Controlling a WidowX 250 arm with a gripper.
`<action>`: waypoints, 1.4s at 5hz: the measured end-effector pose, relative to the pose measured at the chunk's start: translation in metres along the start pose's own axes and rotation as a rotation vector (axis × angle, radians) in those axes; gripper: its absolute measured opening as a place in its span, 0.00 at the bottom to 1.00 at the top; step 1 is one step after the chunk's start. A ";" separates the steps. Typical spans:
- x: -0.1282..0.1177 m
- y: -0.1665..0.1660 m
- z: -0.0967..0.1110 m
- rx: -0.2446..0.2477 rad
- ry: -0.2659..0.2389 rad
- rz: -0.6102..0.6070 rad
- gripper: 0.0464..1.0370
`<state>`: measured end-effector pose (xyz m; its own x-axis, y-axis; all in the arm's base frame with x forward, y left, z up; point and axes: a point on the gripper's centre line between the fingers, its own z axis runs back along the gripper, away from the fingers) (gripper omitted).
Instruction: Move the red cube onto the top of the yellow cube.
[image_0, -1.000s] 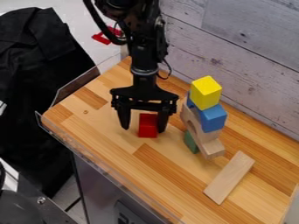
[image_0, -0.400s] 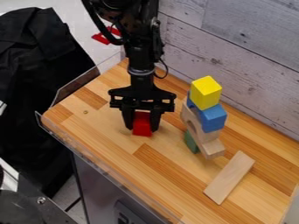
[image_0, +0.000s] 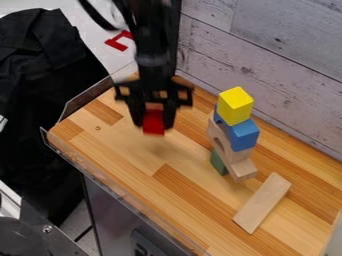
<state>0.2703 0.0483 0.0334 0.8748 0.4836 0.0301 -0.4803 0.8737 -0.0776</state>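
Observation:
The black gripper (image_0: 153, 123) hangs over the left part of the wooden surface, shut on the red cube (image_0: 153, 123). One finger is at each side of the cube, and a soft shadow lies on the wood below it, so it is held above the surface. To the right, the yellow cube (image_0: 235, 105) tops a stack, resting on a blue block (image_0: 243, 135). The gripper is left of this stack, with the red cube's lower edge lower in the view than the yellow cube.
Below the blue block are a wooden arch (image_0: 224, 146) and a green block (image_0: 218, 163). A flat wooden plank (image_0: 262, 202) lies at the lower right. A whitewashed plank wall (image_0: 267, 65) runs behind the stack; a clear rim (image_0: 113, 184) borders the surface's front left edge.
The gripper closed around the red cube, then rose with it off the wood, moving up and slightly left in the view. The block stack has stayed put.

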 end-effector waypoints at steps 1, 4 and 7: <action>-0.005 0.002 0.050 -0.023 -0.064 -0.132 0.53; 0.005 -0.033 0.134 -0.007 -0.070 -0.650 0.53; -0.005 -0.077 0.122 -0.059 0.034 -0.876 0.53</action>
<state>0.2955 -0.0151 0.1604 0.9292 -0.3624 0.0730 0.3681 0.9253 -0.0916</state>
